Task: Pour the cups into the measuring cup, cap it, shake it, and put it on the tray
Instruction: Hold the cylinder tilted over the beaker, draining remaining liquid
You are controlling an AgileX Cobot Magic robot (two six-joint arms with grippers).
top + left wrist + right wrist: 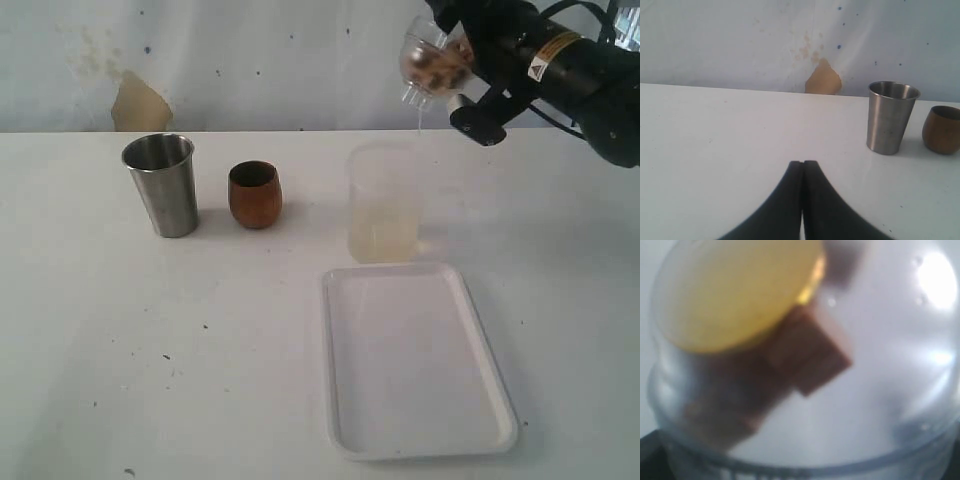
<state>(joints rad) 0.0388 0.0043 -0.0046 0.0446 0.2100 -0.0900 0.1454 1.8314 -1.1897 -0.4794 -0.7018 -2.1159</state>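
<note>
While right gripper [462,70] clamps the capped measuring cup [447,62] up in the air, left gripper [802,172] is closed on nothing.

Exterior: measuring cup is tilted with the neck of the cap [415,80] pointing down, brown bits inside, and a jaw on either side of it. On the table [150,350], steel tumbler [160,185] stands upright at left with wooden cup [255,195] near it, not touching. Frosted cup [383,205] with pale yellowish liquid stands just behind the tray [340,400], which lies flat at front right. Left wrist: fingers [785,200] are pressed together with no gap, well above the table; tumbler and wooden cup are ahead, side by side. Right wrist: the clear dome cap fills the blurred frame, with a yellow disc [740,290] and brown blocks [810,355] behind it. Can't make out the fingers here.
</note>
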